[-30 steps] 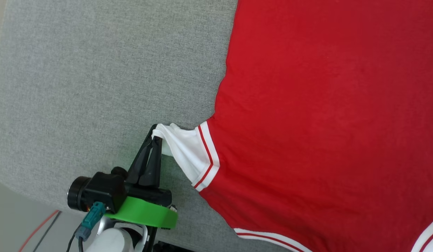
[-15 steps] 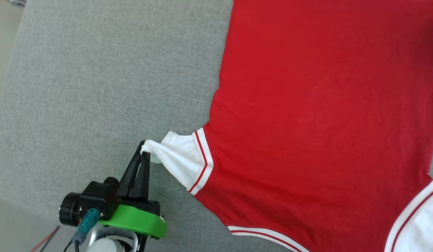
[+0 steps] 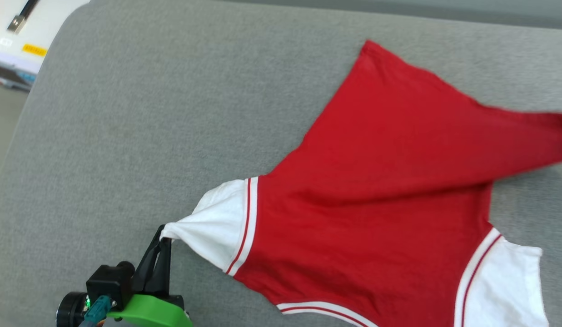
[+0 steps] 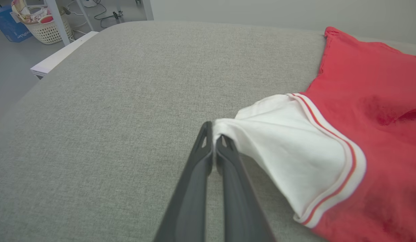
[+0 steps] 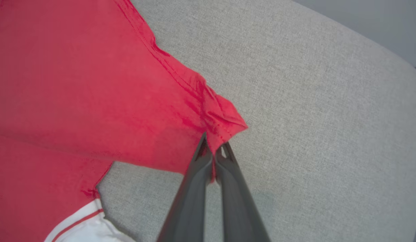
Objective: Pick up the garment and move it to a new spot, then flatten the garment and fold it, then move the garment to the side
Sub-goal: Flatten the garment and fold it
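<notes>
Basket [image 4: 46, 28], upper left in the left wrist view, beyond the grey cushion [image 3: 126, 113], holds bunched cloth. Left gripper [image 3: 165, 232]: jaws clamped on the white sleeve tip, as a second ago. Garment [image 3: 376, 190] lies plain red side up on the cushion, collar toward the robot, long axis running up-right. Right gripper [image 5: 213, 146]: jaws newly clamped on a red hem corner.

A broad grey fabric cushion [image 3: 126, 113] with rounded edges spreads under even, soft light, and a plain pale wall [image 4: 261, 13] rises behind it. Beyond its far corner, on the grey floor [image 4: 9, 67], stand a white basket [image 4: 49, 32] holding cloth, a blue box [image 4: 7, 23], white furniture legs [image 4: 54, 16] and loose cables [image 4: 103, 6].
</notes>
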